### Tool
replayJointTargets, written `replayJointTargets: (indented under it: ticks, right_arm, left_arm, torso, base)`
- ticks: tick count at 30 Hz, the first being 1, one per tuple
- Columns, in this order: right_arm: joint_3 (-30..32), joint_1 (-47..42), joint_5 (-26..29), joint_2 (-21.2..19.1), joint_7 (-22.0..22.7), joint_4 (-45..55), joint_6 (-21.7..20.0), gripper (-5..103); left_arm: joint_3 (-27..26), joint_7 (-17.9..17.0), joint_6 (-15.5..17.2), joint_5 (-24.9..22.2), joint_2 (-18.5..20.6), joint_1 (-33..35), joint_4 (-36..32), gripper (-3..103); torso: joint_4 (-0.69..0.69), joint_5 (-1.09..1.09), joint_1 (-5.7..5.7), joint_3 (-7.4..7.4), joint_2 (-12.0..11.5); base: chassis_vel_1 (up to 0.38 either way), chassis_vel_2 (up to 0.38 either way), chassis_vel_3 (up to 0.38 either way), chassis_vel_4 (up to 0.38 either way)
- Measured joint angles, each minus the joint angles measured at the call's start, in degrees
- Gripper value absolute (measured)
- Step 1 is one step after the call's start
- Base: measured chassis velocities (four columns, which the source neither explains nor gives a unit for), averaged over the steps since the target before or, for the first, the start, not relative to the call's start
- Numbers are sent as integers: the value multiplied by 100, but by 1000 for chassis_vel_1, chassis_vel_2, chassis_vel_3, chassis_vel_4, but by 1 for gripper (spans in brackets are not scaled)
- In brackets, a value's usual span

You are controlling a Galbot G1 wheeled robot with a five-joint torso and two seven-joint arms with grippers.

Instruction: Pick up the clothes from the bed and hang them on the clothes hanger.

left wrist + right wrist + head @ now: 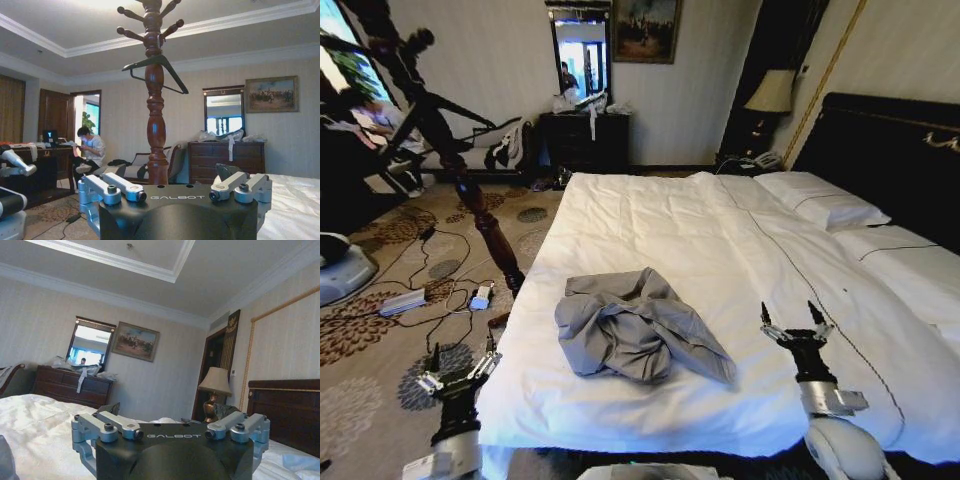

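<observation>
Left arm: held out at the near left corner of the bed (pixel 650 215), wrist about level, left tool (pixel 460 368) pointing forward and only slightly up, over the carpet (pixel 380 340) just off the mattress edge. Its fingers (pixel 485 362) stand apart, nothing between them. Left wrist view: same tool (pixel 175 187) spread open, looking toward the clothes hanger (pixel 154 100), which rises close ahead; a dark wire hanger (pixel 159 67) hooks onto its pole below the branch arms.

Clothes hanger in head view (pixel 470 190): leaning pole on the carpet left of the bed, beyond the left tool, well apart from it.

Clothes (pixel 635 325): grey-blue, crumpled in a heap on the near part of the sheet, roughly between the two tools, slightly farther from the robot than either. Touching neither.

Right arm: also held out, wrist about level, right tool (pixel 798 318) over the near right part of the bed, right of the clothes and near their right edge. Fingers apart, empty. Right wrist view: the tool (pixel 172 426) open, facing the dresser (pixel 70 385) and lamp (pixel 214 390).
</observation>
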Motion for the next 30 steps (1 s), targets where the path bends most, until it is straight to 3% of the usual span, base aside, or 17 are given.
replayJointTargets:
  ticks: [15, 25, 30]
  right_arm:
    - [106, 5, 403, -127, 118, 390, -335, 100]
    - [-31, 78, 944, 248, 174, 609, -620, 100]
    - [-203, 272, 1213, -56, 218, 457, -875, 100]
  left_arm:
    - [132, 8, -86, -94, 66, 108, -145, 100]
    - [191, 26, -50, 85, 30, 174, -367, 100]
    - [55, -161, 44, -11, 64, 99, -13, 100]
  torso:
    - [1, 0, 0, 0, 0]
    - [0, 0, 0, 0, 0]
    - [-2, 1, 0, 0, 0]
  base:
    - [0, 0, 0, 0]
    - [0, 0, 0, 0]
    - [0, 0, 0, 0]
